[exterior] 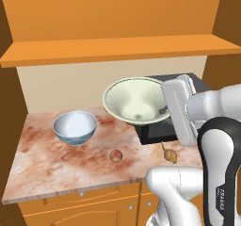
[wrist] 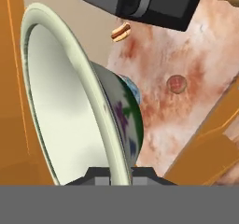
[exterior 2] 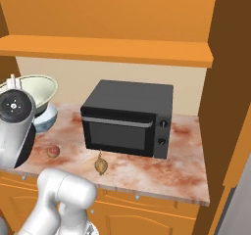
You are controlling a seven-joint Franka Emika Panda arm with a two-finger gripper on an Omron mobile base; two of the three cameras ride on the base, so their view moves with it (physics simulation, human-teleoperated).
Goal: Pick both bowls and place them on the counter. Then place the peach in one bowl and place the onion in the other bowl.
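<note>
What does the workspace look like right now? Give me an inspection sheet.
Surface: marbled counter.
Job's things: white-and-blue bowl upright on the counter; cream bowl held tilted in the air; peach and onion lie on the counter, apart.
Clutter: black microwave; hot dog beside it.
Grippers: gripper shut on the cream bowl's rim.
Cables: nothing seen.
Surroundings: orange shelf, cabinets below.

The marbled tabletop is carrying a white bowl at its left, a peach and onion near the front edge, a microwave, and a hot dog.
</note>
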